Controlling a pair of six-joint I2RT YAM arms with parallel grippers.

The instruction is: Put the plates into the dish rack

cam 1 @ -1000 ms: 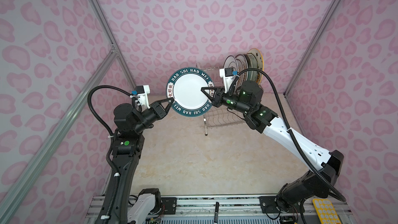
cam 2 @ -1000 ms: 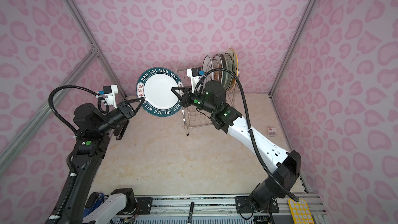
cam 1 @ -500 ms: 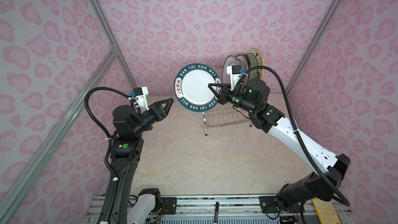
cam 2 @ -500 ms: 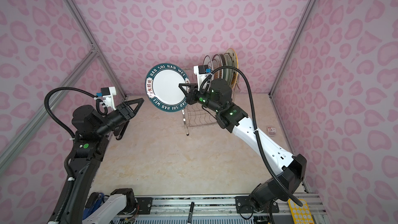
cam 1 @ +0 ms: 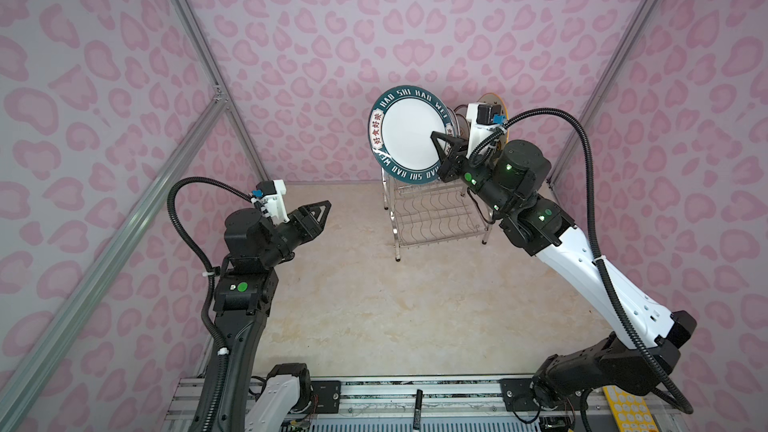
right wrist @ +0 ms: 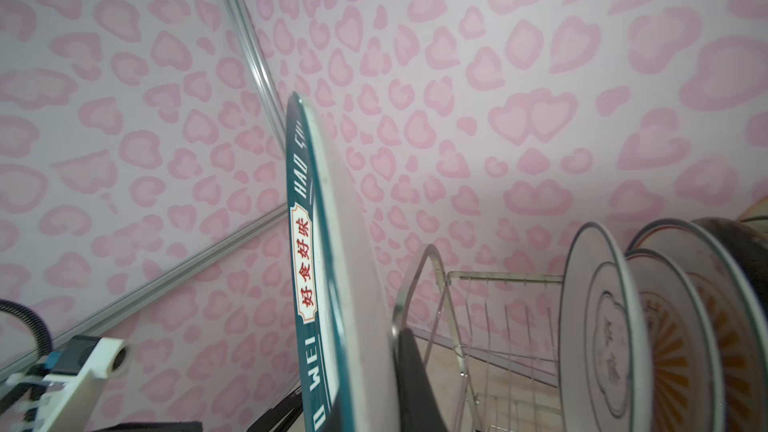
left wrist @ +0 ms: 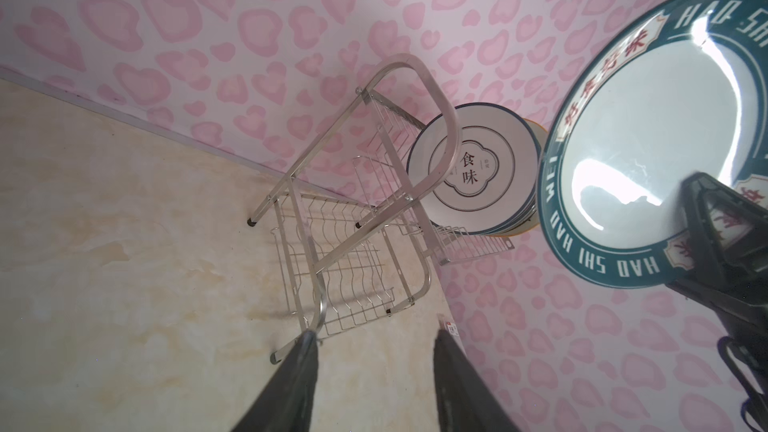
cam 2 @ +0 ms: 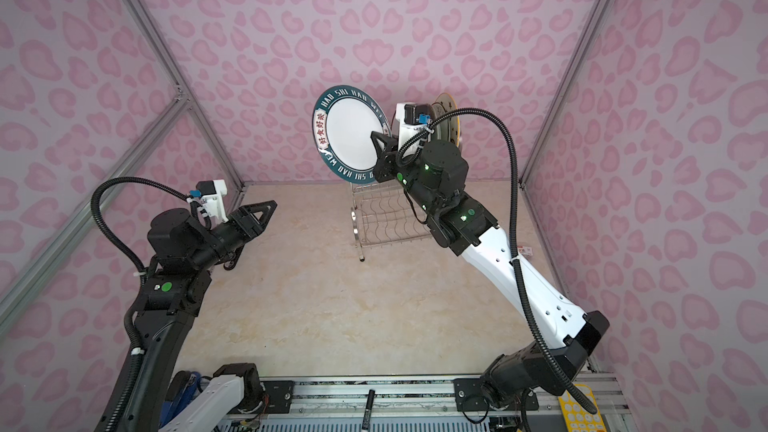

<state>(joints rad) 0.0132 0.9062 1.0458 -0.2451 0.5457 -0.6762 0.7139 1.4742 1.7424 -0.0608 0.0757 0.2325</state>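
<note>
One plate point(cam 1: 409, 135), rim in right gripper point(cam 1: 435, 140), beside open dish rack point(cam 1: 432, 218) end

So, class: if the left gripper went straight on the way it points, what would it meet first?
Probably the dish rack, at its lower tier; the open left gripper aims there over bare floor, though depth is unclear.

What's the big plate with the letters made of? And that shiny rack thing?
The lettered plate looks like glazed ceramic: bright glare streaks across its white middle, though glossy melamine is possible. The dish rack looks like polished steel wire and tube: silvery, mirror-like bends.
</note>
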